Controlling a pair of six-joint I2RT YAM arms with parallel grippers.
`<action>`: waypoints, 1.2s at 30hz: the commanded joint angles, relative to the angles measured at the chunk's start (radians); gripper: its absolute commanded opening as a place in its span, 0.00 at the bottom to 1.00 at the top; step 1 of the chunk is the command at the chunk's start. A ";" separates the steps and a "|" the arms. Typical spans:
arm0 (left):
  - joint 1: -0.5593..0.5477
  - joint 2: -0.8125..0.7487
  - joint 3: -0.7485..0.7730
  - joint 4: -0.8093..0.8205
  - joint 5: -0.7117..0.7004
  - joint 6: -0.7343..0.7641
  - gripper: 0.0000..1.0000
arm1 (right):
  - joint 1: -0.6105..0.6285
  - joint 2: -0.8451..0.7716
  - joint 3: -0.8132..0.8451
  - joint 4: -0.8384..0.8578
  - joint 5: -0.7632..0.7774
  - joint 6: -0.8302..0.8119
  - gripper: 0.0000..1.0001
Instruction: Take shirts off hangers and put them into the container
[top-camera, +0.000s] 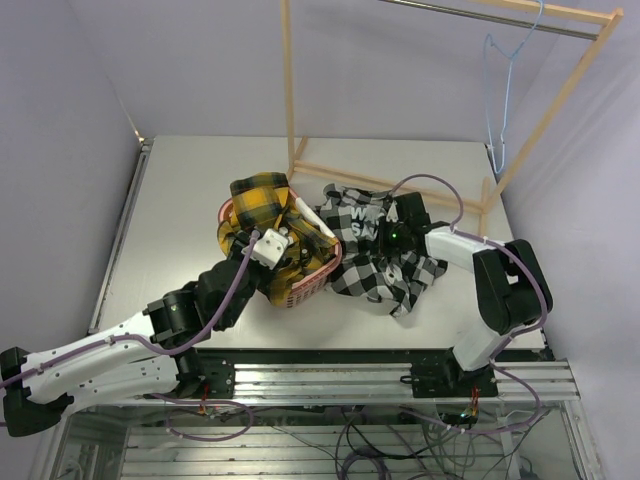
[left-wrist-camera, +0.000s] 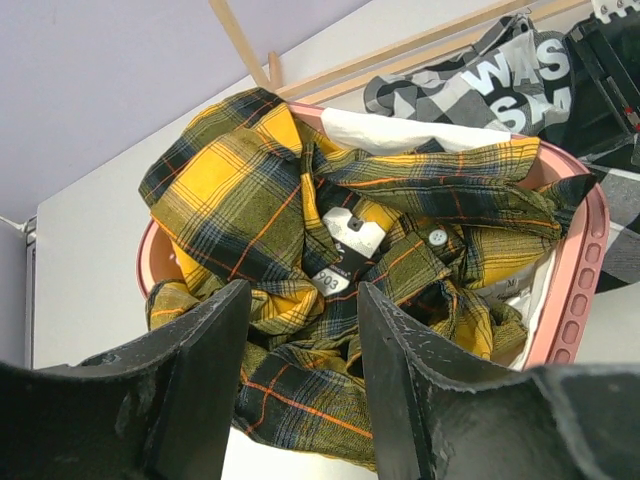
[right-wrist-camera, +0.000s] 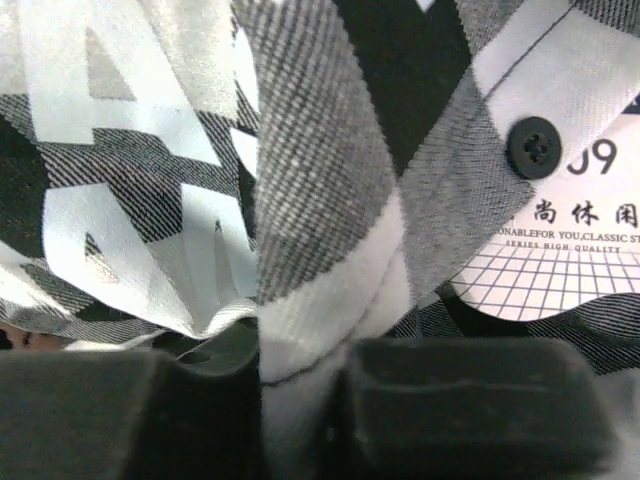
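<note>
Yellow-and-black plaid shirt (top-camera: 262, 205) lies bunched inside the container (top-camera: 312, 280), a pink-red slotted basket on the desk (top-camera: 180, 200). Part of the fabric spills over the near rim. Left wrist cam shows the same shirt (left-wrist-camera: 250, 190) filling the basket (left-wrist-camera: 585, 270), w/ a white neck label (left-wrist-camera: 345, 250) facing up.

Left gripper (top-camera: 283, 238) sits over the basket. On its wrist cam I read the gripper (left-wrist-camera: 300, 300) as wide: both fingers (left-wrist-camera: 200, 380) stand apart and nothing is between them.

Black-and-white shirt (top-camera: 385, 275) lies crumpled on the desk, touching the right side of the basket, white lettering up. It is also visible at top right of the left wrist cam (left-wrist-camera: 500, 80).

Right gripper (top-camera: 385, 228) is down on this shirt, approx. at its upper middle. On the right wrist cam the gripper (right-wrist-camera: 300, 380) is narrow and pinches a fold of the checked fabric (right-wrist-camera: 320, 150) between its pads (right-wrist-camera: 470, 400). A black button (right-wrist-camera: 533, 147) and a printed card tag (right-wrist-camera: 560, 250) show at right.

Light-blue wire hanger (top-camera: 510, 70) hangs bare from the metal rail (top-camera: 480, 18) of the wooden rack (top-camera: 290, 90), at the far right, well apart from both shirts.
</note>
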 joint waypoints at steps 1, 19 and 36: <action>0.000 -0.002 0.020 0.009 0.020 -0.013 0.57 | -0.020 0.010 0.073 -0.015 -0.072 -0.035 0.04; 0.001 -0.013 0.027 -0.006 0.009 -0.036 0.53 | 0.148 -0.234 0.749 -0.325 0.260 -0.122 0.00; 0.001 -0.055 0.017 0.009 -0.047 -0.031 0.53 | 0.458 -0.022 1.418 -0.373 0.315 -0.308 0.00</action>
